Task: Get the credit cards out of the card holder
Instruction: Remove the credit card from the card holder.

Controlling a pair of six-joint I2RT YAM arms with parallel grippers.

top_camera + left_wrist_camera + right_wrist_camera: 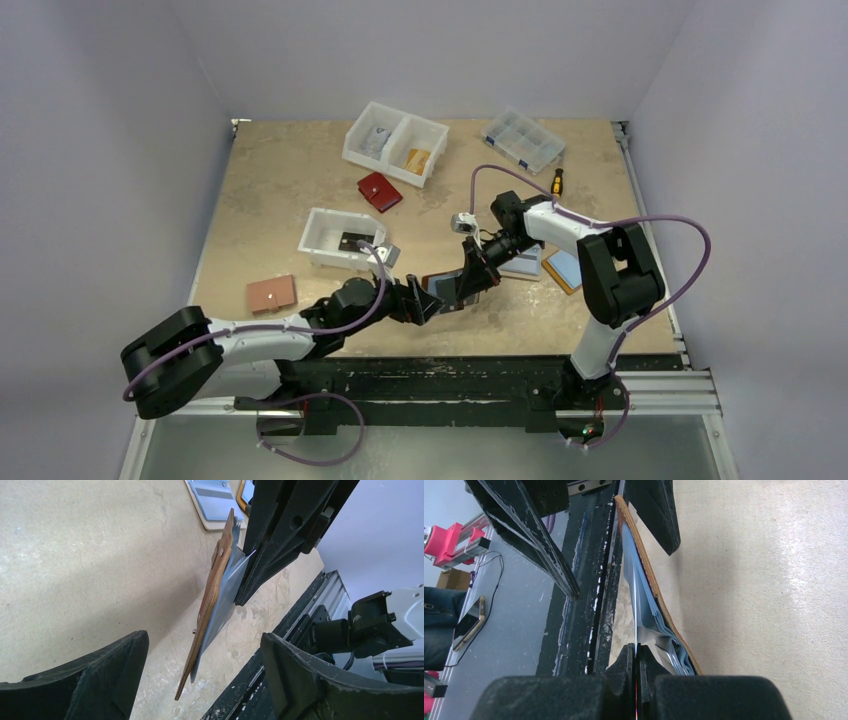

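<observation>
The left hand (204, 637) stands wide open, fingers flanking the card holder (210, 595), which the clamped right hand (636, 652) pinches by its light-blue inner panel, tilted above the desk (90, 555).

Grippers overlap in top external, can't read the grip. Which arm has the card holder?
Observer: Right wrist view shows the right gripper shut on a thin pale inner layer of the card holder.
Operator: Left one?
Observer: The left gripper is open, one finger each side of the holder, touching neither face.
Operator: Orientation?
Observer: Tilted on edge, brown outer face toward the table, pale-blue pockets away from it.
</observation>
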